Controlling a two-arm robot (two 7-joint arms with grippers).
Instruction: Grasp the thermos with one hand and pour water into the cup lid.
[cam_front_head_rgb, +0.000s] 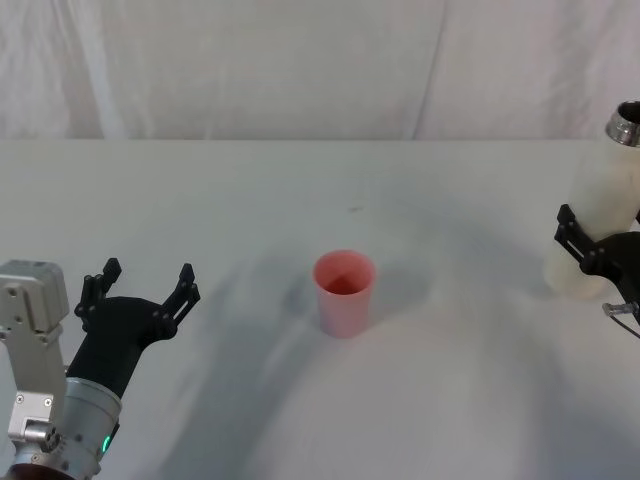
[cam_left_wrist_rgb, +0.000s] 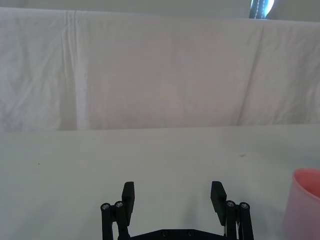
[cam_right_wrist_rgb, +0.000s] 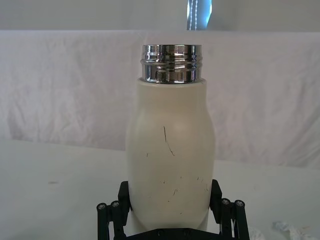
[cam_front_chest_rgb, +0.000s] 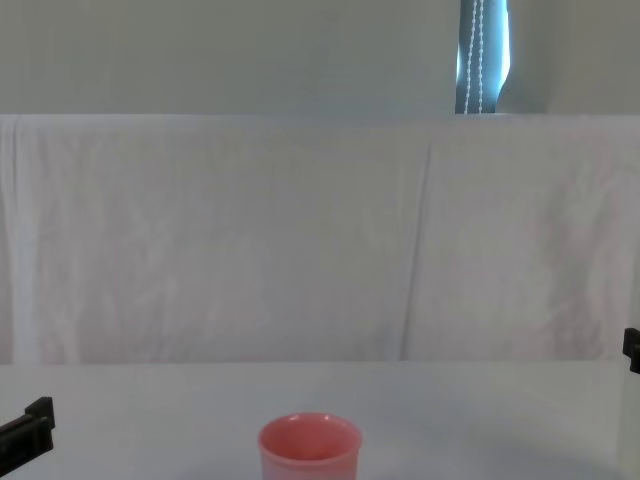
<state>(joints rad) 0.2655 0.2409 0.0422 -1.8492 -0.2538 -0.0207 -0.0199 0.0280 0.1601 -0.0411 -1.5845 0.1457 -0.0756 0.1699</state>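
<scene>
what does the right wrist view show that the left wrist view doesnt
Right wrist view alone: the thermos, upright with its steel neck uncapped, and the right gripper, a finger against each side of its lower body.

Left wrist view alone: the left gripper, open with nothing between its fingers, and the pink cup at the picture's edge.

Both: the white table and the draped white cloth behind it.

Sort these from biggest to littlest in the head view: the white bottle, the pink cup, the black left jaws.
1. Cream-white thermos with steel neck, partly cut off.
2. Black left gripper, nearer the camera, so unsure.
3. Small pink cup lid.
</scene>
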